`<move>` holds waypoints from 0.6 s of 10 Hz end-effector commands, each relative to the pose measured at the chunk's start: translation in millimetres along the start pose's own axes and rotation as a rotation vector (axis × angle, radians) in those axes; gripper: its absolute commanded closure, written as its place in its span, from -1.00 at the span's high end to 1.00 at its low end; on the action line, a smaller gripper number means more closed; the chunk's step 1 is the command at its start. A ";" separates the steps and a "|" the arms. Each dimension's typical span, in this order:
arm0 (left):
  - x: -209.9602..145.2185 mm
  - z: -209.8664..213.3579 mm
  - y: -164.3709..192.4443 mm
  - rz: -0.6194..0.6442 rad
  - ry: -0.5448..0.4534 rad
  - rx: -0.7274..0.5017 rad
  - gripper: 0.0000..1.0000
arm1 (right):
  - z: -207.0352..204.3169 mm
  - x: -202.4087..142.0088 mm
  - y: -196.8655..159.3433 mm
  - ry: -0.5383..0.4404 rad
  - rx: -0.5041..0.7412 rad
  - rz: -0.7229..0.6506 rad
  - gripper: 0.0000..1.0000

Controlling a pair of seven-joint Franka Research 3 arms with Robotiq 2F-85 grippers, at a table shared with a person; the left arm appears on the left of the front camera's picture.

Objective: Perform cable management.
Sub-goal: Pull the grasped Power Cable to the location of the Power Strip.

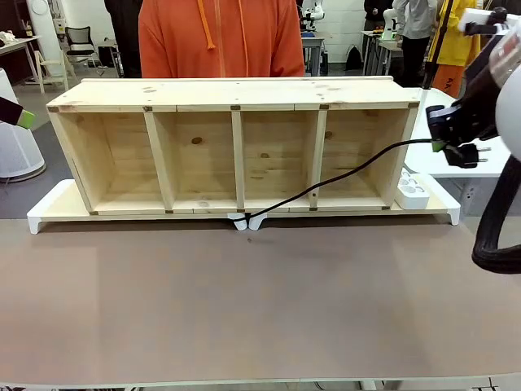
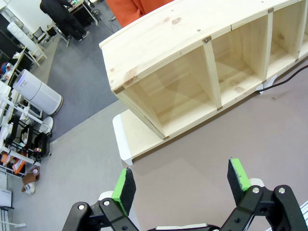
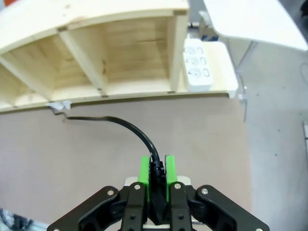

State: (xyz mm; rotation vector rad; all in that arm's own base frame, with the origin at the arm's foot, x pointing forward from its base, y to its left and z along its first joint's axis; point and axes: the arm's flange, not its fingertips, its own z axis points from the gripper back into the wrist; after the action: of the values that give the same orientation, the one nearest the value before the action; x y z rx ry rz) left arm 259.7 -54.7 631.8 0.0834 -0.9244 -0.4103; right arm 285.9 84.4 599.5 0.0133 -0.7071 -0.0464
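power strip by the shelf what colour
The power strip is white; right wrist view shows it best.

Lighting: bright, even, diffuse; soft shadows sit inside the wooden shelf compartments. Wrist views: straight shelf edges bow toward the picture edges; focus sharp.

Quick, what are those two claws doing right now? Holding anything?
Left gripper: open, holding nothing.
Right gripper: closed on the black cable.
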 end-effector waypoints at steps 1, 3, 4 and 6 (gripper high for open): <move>1.7 -1.2 0.2 -0.001 -0.010 0.005 1.00 | -11.1 -23.1 -32.9 -0.019 -0.002 -0.056 -0.67; 1.7 -1.2 0.2 -0.001 -0.010 0.005 1.00 | -16.1 -15.9 -46.9 -0.013 -0.006 -0.095 -0.67; 1.7 -1.2 0.2 -0.001 -0.010 0.005 1.00 | -22.9 -11.6 -52.8 -0.004 -0.004 -0.117 -0.67; 1.7 -1.2 0.2 -0.001 -0.010 0.005 1.00 | -35.9 -0.2 -61.3 0.011 0.004 -0.161 -0.67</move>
State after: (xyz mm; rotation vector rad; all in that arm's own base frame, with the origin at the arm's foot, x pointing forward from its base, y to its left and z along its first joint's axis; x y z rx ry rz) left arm 259.7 -54.7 631.8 0.0835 -0.9244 -0.4104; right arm 306.0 33.4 591.2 0.0477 -0.6754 -0.1817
